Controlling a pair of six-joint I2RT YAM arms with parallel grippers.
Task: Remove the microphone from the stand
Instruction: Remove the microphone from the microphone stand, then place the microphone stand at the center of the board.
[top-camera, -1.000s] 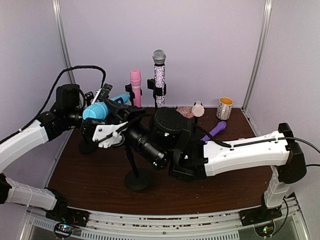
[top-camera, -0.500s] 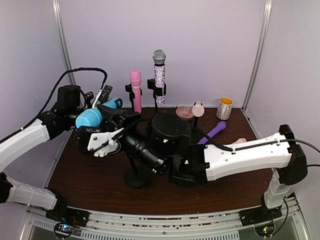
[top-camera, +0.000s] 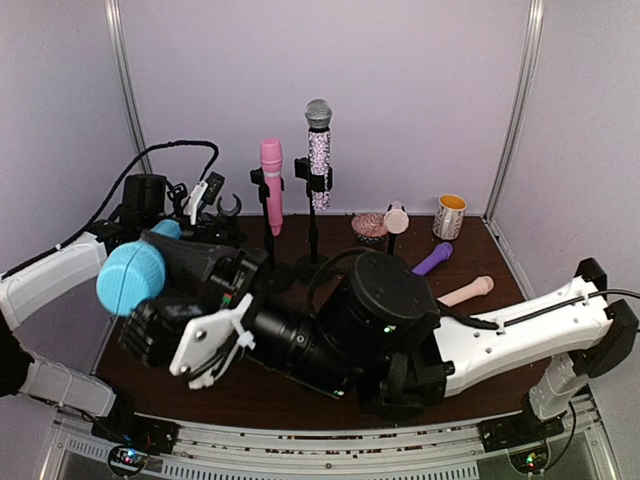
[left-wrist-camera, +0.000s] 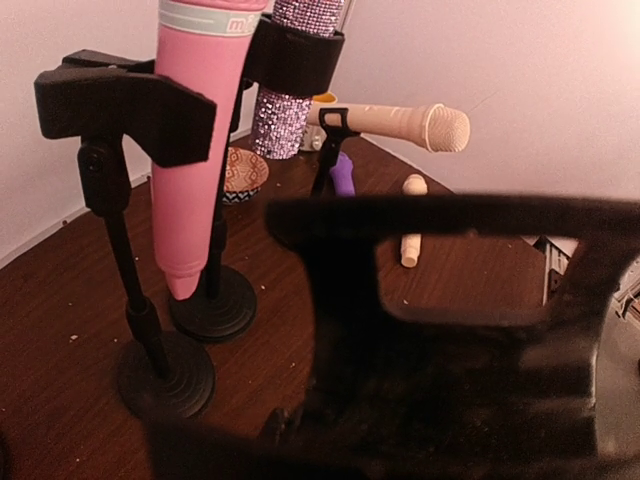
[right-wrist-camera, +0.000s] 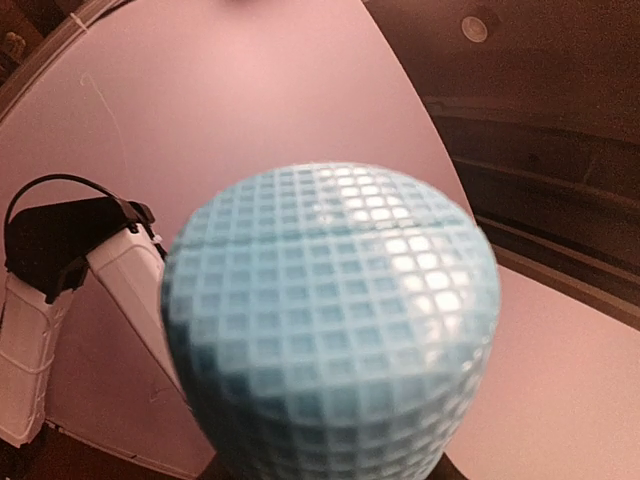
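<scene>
My right gripper (top-camera: 178, 297) is shut on the blue microphone (top-camera: 130, 278) and holds it high above the table's front left, close under the top camera. Its meshed head (right-wrist-camera: 330, 320) fills the right wrist view and hides the fingers. The stand's empty black clip (top-camera: 230, 207) shows at the back left. My left gripper (top-camera: 207, 192) sits right against that clip and seems shut on the stand below it. A dark shape (left-wrist-camera: 450, 330) blocks the left wrist view, so the left fingers do not show there.
A pink microphone (top-camera: 271, 170) (left-wrist-camera: 200, 150) and a glittery one (top-camera: 319, 150) stand in clips at the back. A beige microphone (top-camera: 396, 217) sits on a short stand. Purple (top-camera: 432, 260) and beige (top-camera: 465, 291) microphones lie on the table, near a mug (top-camera: 449, 215) and a bowl (top-camera: 368, 225).
My right gripper has pulled the blue microphone out of the clip, toward the front left and up toward the camera. The clip now stands empty. The left gripper has stayed by the stand.
</scene>
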